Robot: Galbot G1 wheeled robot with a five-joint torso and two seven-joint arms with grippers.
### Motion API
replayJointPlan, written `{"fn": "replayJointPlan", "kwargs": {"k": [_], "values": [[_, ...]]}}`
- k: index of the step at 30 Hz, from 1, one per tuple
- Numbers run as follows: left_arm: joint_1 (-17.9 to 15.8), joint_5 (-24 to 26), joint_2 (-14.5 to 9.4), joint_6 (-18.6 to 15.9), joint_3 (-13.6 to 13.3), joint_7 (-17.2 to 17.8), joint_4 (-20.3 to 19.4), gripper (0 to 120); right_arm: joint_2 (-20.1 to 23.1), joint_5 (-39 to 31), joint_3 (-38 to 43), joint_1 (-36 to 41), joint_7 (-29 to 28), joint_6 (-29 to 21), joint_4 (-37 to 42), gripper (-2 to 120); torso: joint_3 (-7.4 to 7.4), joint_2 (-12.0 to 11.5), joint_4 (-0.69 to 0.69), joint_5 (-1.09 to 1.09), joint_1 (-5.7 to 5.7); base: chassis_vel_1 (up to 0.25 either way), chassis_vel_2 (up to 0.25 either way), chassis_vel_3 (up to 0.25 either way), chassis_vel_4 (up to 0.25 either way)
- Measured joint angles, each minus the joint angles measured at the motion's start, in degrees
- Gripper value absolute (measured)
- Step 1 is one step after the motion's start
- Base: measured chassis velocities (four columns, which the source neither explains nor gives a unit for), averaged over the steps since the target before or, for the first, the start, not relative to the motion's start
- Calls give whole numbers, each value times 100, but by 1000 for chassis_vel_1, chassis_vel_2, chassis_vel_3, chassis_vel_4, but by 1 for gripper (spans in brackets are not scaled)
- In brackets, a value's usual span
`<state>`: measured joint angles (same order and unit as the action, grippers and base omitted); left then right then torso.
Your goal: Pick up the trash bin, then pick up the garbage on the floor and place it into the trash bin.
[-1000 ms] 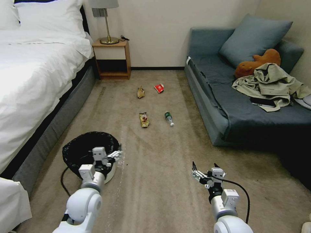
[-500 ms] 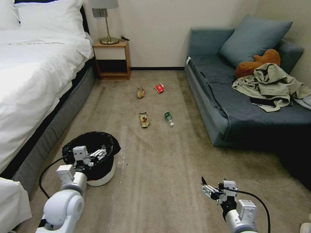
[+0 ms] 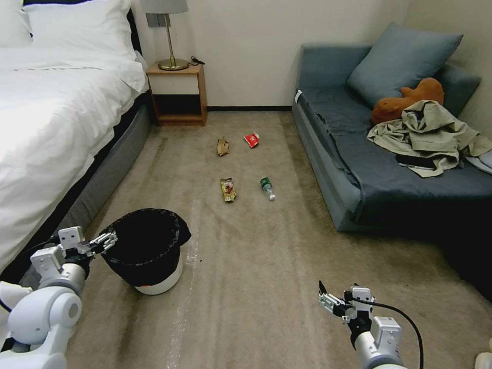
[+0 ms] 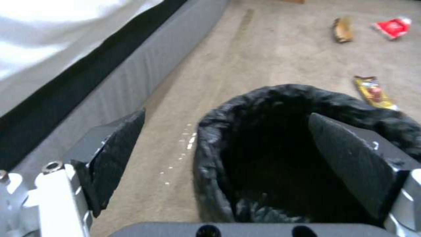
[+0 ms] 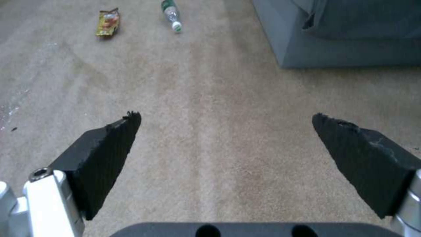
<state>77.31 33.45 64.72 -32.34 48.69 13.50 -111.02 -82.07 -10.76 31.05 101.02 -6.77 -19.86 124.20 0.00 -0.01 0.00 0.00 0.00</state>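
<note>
Carpet holds the white bin [image 3: 154, 279] with wrinkly black liner; my left gripper [image 3: 105, 239] straddles its rim, open; right gripper [image 3: 328, 299] open

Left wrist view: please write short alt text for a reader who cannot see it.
The open left gripper straddles the rim of the trash bin, one finger inside the black liner, one outside beside the bed. Three litter pieces lie on the carpet beyond.

My left gripper [image 4: 226, 149] is spread wide, one pad [image 4: 115, 154] over bare carpet [image 4: 245, 56] beside the bed base [image 4: 131, 82], the other over the black-lined trash bin [image 4: 210, 171], with a yellow wrapper [image 4: 373, 92], tan scrap [image 4: 343, 29] and red packet [image 4: 393, 27] beyond.
</note>
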Motion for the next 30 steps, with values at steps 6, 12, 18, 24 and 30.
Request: {"fn": "replayJointPlan", "kwargs": {"k": [6, 12, 18, 24, 30], "values": [[-382, 148, -165, -325, -191, 210, 513, 99, -2, -6, 9, -43, -16, 7, -66, 100, 1, 1, 0, 0, 0, 0, 0, 0, 0], [-710, 163, -186, -359, -456, 232, 994, 99, -5, -45, 47, -84, -43, 9, -101, 100, 1, 1, 0, -1, 0, 0, 0, 0, 0], [-1145, 193, -137, -394, -892, 255, 1591, 98, 4, -84, 63, -156, -79, -56, -149, 100, 1, 1, 0, 0, 0, 0, 0, 0, 0], [-1434, 116, -103, -401, -1159, 259, 1988, 100, -9, -138, 62, -253, -101, -154, -234, 100, 1, 1, 0, 0, 0, 0, 0, 0, 0], [-1517, 29, -87, -397, -1261, 244, 2247, 98, -23, -175, 55, -318, -106, -235, -331, 100, 1, 1, 0, 2, 0, 0, 0, 0, 0]]}}
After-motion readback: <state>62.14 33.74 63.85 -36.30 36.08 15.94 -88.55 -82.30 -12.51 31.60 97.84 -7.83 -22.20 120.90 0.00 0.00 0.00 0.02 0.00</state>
